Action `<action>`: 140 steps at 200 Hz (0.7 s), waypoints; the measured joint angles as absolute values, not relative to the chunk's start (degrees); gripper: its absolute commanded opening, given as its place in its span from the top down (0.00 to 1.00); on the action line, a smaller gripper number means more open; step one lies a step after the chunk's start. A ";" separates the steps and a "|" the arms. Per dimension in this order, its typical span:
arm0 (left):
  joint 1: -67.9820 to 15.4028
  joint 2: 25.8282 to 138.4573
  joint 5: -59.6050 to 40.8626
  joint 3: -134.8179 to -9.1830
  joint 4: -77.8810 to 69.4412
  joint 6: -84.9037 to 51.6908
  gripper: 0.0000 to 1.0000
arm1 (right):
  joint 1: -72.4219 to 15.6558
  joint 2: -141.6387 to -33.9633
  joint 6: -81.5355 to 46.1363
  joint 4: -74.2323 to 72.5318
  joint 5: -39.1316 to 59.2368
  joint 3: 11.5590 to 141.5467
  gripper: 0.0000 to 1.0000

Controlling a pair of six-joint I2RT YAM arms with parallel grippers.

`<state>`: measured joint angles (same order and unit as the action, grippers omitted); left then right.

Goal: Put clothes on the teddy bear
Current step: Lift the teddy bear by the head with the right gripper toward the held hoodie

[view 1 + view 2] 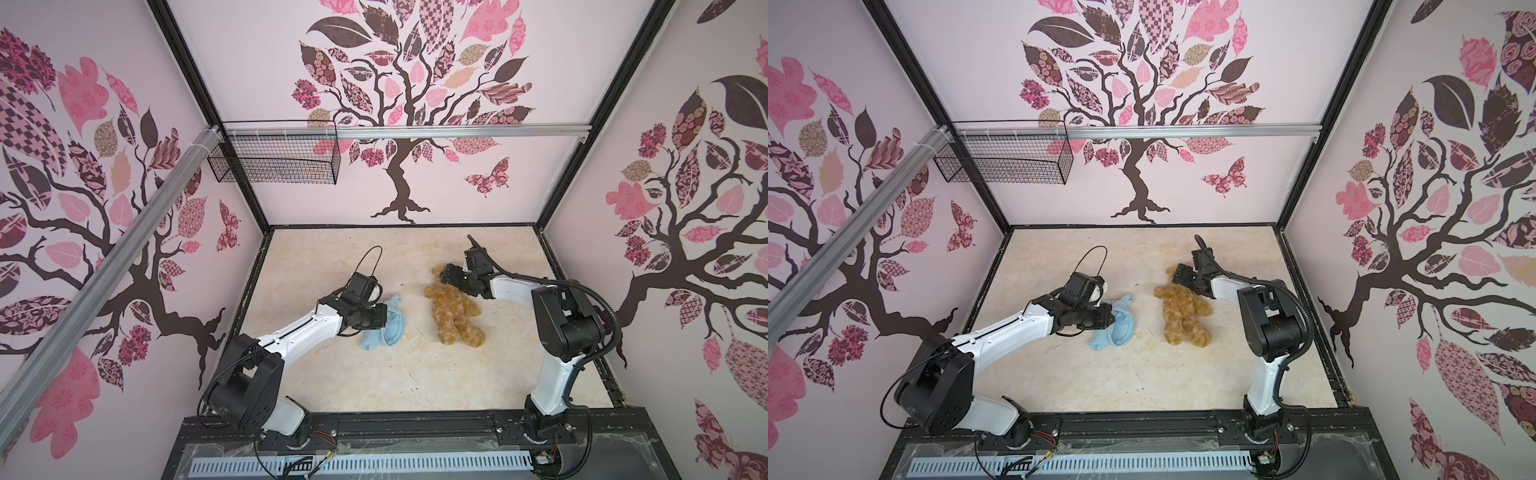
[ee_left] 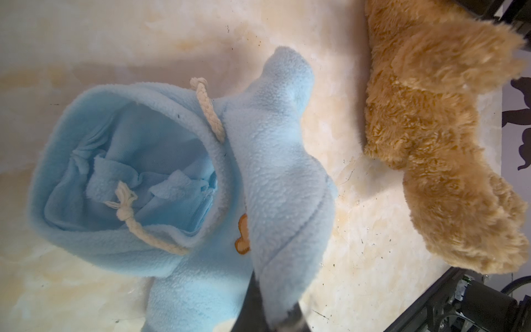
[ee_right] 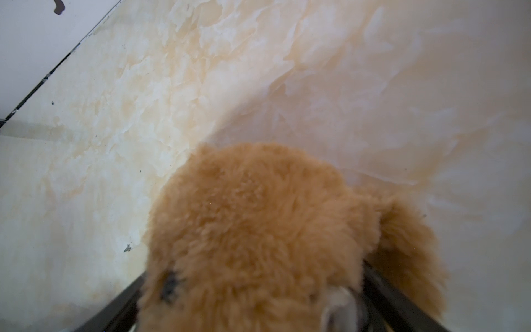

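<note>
Right, the cream marbled table [image 1: 374, 374] fills the floor of the booth, and a black wire basket [image 1: 274, 158] hangs on the rail above the table's far left corner.

Now the fluffy golden-brown teddy bear [image 1: 453, 307] lies stretched out just right of the table's middle in both top views [image 1: 1183, 311], head toward the far edge and legs toward the near edge. Beside it, left of the middle, sits the crumpled light-blue fleece hoodie [image 1: 388, 328], with a strip of bare table between the two.

Over to the left pincer [image 1: 384, 318]: it is clenched on a fold of that hoodie, and the left wrist view shows the fleece pulled taut into the dark fingers [image 2: 253, 301].

And the right pincer [image 1: 446, 276] is down at the bear's head, released, its jaws spread wide on either side of the fur. From the right wrist view the head fills the gap, with one dark eye [image 3: 169, 286] showing.

Small details: two cream braided drawstrings [image 2: 207, 109] trail from the hood, and a tiny orange emblem [image 2: 242, 234] peeks out at a fold.
</note>
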<state>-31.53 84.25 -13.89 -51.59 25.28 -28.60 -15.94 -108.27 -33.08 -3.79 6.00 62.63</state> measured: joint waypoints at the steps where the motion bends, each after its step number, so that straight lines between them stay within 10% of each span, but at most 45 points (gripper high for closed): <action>1: -31.53 84.25 -13.91 -51.59 25.28 -28.62 1.00 | -15.94 -108.25 -32.93 -3.86 6.00 62.59 0.23; 73: -29.43 84.47 -14.70 -57.34 31.48 -26.79 1.00 | -17.76 -93.76 -28.25 -6.13 11.38 49.25 0.70; 140: -25.80 92.44 -16.38 -68.18 44.77 -11.99 1.00 | -31.99 -67.70 -19.99 4.25 22.61 41.60 0.76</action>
<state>-25.80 92.44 -16.38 -68.18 44.77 -11.99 -31.99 -67.70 -19.99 4.25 22.61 41.60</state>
